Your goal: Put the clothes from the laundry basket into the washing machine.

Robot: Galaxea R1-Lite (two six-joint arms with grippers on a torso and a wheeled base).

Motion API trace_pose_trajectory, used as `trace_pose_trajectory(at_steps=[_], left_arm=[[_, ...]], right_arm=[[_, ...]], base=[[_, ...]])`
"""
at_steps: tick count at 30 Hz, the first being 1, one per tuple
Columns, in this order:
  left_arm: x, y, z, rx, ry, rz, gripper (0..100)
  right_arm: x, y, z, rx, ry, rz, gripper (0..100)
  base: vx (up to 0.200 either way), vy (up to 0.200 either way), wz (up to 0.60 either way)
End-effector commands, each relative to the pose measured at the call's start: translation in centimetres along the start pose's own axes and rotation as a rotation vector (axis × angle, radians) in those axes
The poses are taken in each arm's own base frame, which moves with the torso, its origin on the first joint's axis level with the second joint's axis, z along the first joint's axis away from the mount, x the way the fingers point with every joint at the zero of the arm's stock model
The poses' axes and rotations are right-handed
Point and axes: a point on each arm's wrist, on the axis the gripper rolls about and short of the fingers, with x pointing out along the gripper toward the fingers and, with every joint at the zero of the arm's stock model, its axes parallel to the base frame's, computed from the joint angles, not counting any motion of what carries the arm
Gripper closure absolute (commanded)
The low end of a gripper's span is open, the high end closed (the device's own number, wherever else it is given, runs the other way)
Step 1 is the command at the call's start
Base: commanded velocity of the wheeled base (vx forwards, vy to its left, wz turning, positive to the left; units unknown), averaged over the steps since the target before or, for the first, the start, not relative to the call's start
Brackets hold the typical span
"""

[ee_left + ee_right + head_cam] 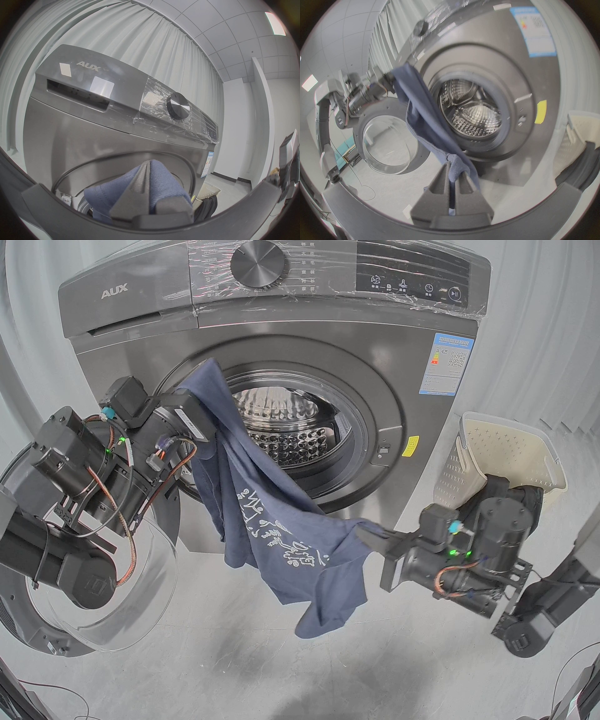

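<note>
A navy blue shirt (275, 515) with white print hangs stretched between both grippers in front of the washing machine (350, 346). My left gripper (206, 380) is shut on its upper corner, at the upper left rim of the open drum (287, 421). My right gripper (369, 535) is shut on its lower edge, lower and to the right of the drum. The left wrist view has blue cloth (162, 184) bunched around the left gripper (149, 170). The right wrist view has the shirt (425, 115) running from the right gripper (453, 175) up to the left arm. Dark clothes (500, 490) lie in the white laundry basket (512, 449).
The washer's round glass door (106, 590) stands swung open at the lower left, under my left arm. The basket leans against the machine's right side. Bare grey floor (262, 665) lies in front. Grey curtains hang behind the machine.
</note>
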Motion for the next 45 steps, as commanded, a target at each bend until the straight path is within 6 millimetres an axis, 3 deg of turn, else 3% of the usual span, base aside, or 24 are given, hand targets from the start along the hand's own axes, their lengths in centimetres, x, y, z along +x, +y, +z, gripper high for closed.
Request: trace_pose_trajectory(at_steps=[1, 9, 17, 23, 32, 45], left_arm=[[-0.9, 0.4, 1.0, 0.008, 0.002, 0.016, 100], [-2.9, 0.3, 3.0, 0.012, 0.022, 0.028, 100], [-4.7, 0.1, 5.1, 0.012, 0.060, 0.037, 100], [-5.1, 0.3, 6.1, 0.020, 0.062, 0.050, 100], [-6.9, 0.0, 9.1, 0.022, 0.108, 0.064, 100], [-7.3, 0.7, 10.5, 0.042, 0.118, 0.104, 100]], right_arm=[[-5.7, -2.1, 4.6, -0.046, -0.131, -0.034, 100], [-8.3, -3.1, 6.7, -0.064, -0.219, -0.079, 100], [-8.6, -5.2, 7.8, -0.076, -0.273, -0.184, 100], [-8.5, -4.8, 8.2, -0.076, -0.297, -0.192, 100], [-8.6, -3.4, 11.5, -0.071, -0.441, -0.194, 100], [-8.8, -3.1, 12.9, -0.075, -0.496, -0.187, 100]], base=[[0.000, 0.000, 0.00], [0.000, 0.000, 0.00], [0.000, 0.000, 0.00], [0.000, 0.000, 0.00], [0.000, 0.000, 0.00], [0.000, 0.000, 0.00]])
